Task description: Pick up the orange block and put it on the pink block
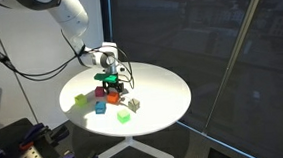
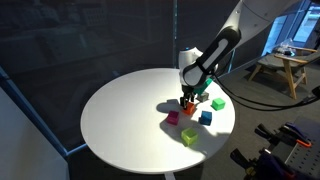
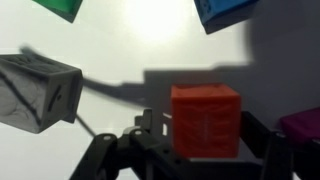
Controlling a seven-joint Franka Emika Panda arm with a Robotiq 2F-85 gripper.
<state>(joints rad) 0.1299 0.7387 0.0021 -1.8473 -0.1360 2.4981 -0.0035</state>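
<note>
In the wrist view the orange block (image 3: 205, 118) sits between the two fingers of my gripper (image 3: 205, 142), which are open wider than the block. The pink block (image 3: 305, 125) shows only partly at the right edge, close beside the right finger. In an exterior view the gripper (image 2: 190, 97) points down over the cluster of cubes, with the orange block (image 2: 188, 108) at its tips and the pink block (image 2: 172, 118) a short way off on the round white table (image 2: 120, 120). The gripper also shows in an exterior view (image 1: 108, 79). The orange block is on the table.
A grey cube (image 3: 40, 92), a blue cube (image 3: 228, 12) and a green cube (image 3: 60, 6) lie around the gripper. More cubes show in an exterior view: blue (image 2: 205, 117), green (image 2: 217, 102) and yellow-green (image 2: 190, 135). The table edge is near the cluster.
</note>
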